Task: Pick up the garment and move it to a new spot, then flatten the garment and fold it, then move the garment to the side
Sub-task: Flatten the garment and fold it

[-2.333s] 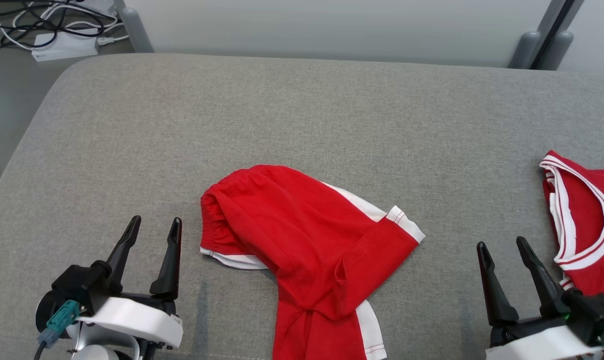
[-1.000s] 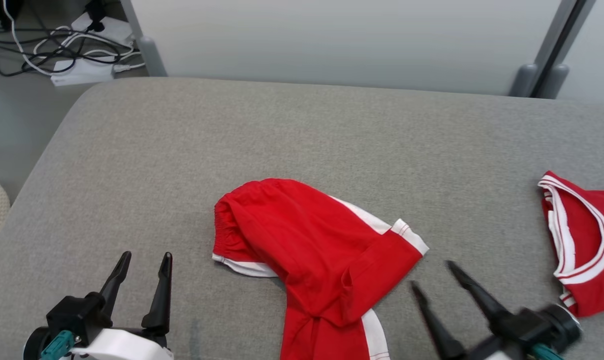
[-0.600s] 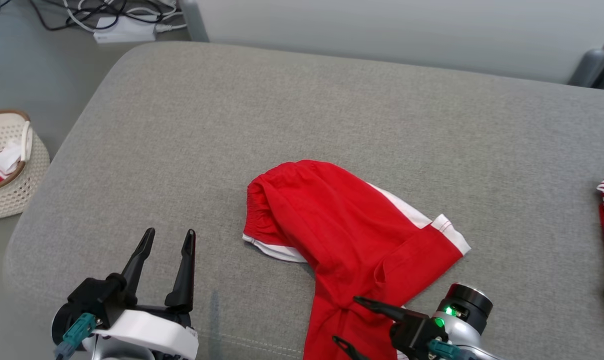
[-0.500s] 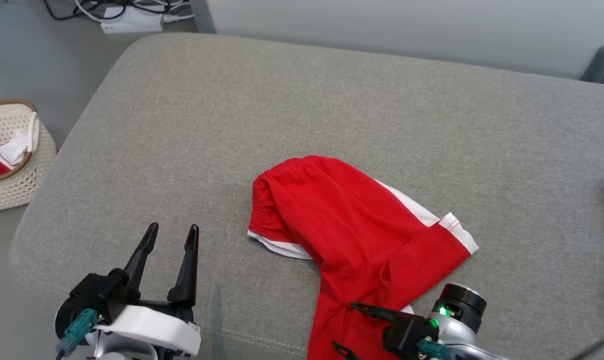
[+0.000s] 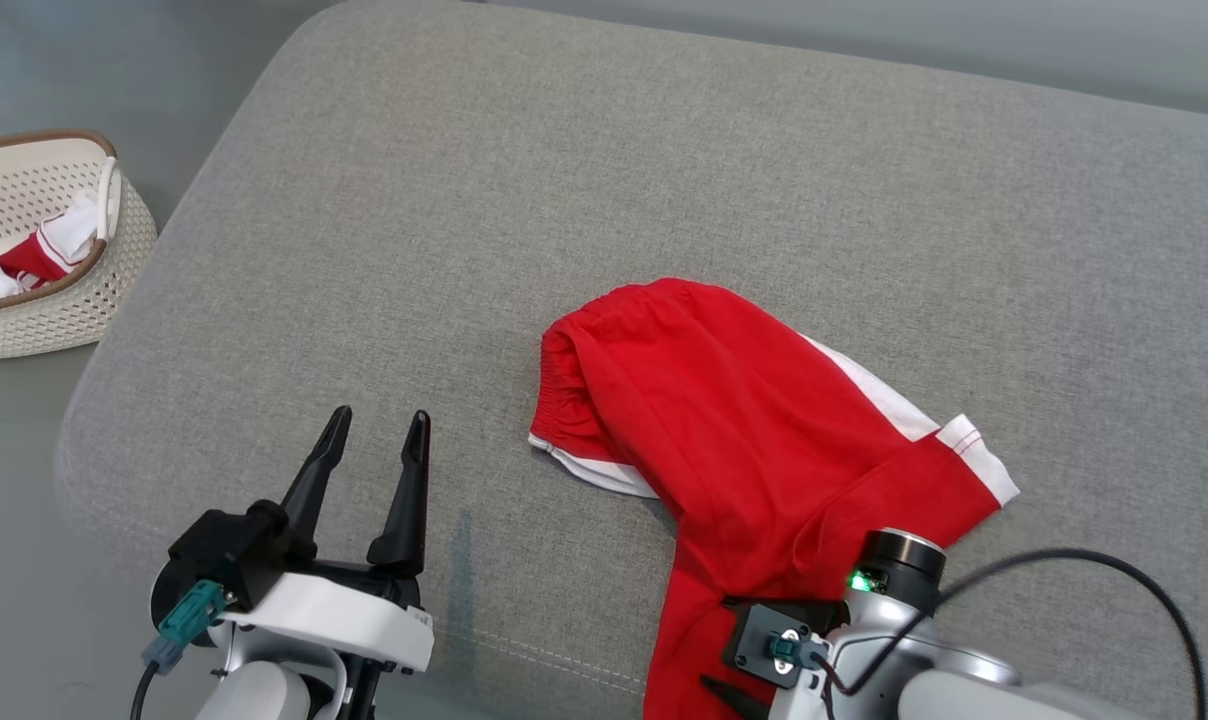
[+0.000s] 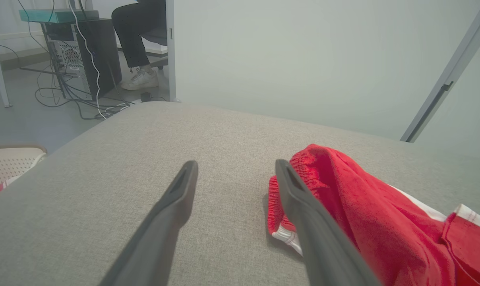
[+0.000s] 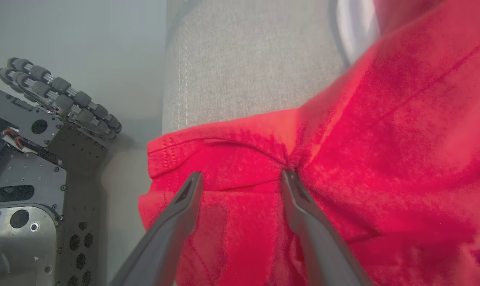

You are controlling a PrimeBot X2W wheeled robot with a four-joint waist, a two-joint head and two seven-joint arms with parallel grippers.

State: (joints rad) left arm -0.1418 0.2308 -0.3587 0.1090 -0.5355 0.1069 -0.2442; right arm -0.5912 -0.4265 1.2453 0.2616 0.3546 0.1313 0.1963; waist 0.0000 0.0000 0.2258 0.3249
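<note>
The grey cushion carries the red garment near its front edge, one leg cut off in the head view. The right tool, mostly hidden there under its wrist, has swung over that leg, wide open, gripping nothing; the left tool hovers open, empty.

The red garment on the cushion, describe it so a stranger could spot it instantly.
Start at the wide grey cushion. Near its front edge lies a crumpled red garment with an elastic waistband and white trim, one end hanging over. Unlike the red-and-white clothes in the cream basket, it lies out on the cushion.
</note>
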